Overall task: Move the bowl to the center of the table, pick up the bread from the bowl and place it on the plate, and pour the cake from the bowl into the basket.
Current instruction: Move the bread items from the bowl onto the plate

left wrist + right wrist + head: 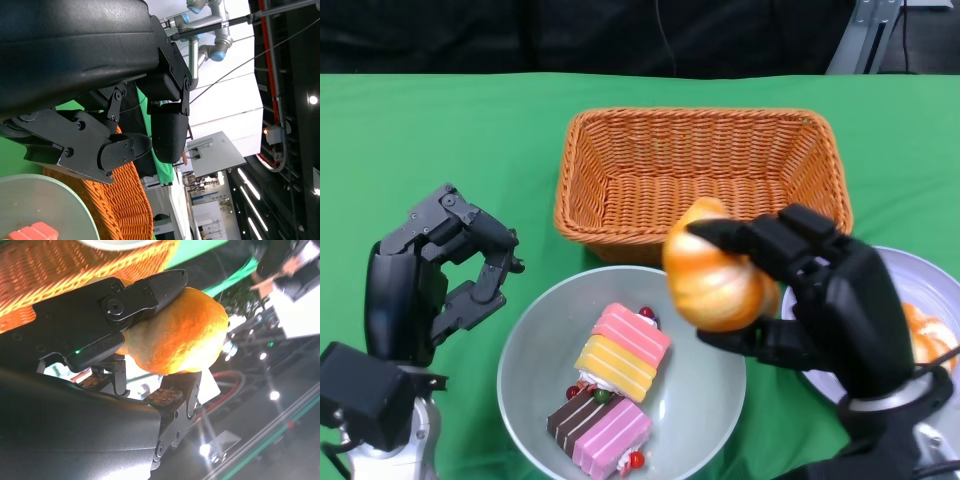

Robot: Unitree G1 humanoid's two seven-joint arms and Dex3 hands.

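The black right hand (820, 300) grips one golden bread roll (715, 270) above the grey bowl's (535, 345) two o'clock rim; two striped cake slices (620, 350) remain inside. The orange wicker basket (705, 170) stands at twelve, pale lavender plate (905, 275) at three. The left hand (440, 275) hovers empty, fingers closed.

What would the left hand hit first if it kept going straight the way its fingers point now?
Probably nothing on the table: the left hand holds nothing, its fingers aimed upward, above the rim beside it. The basket lies further along. Height above the rim is unclear.

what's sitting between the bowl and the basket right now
Only bare green tablecloth: the head view shows a narrow strip between the bowl and the basket. The bread in the right hand overlaps that gap on one side.
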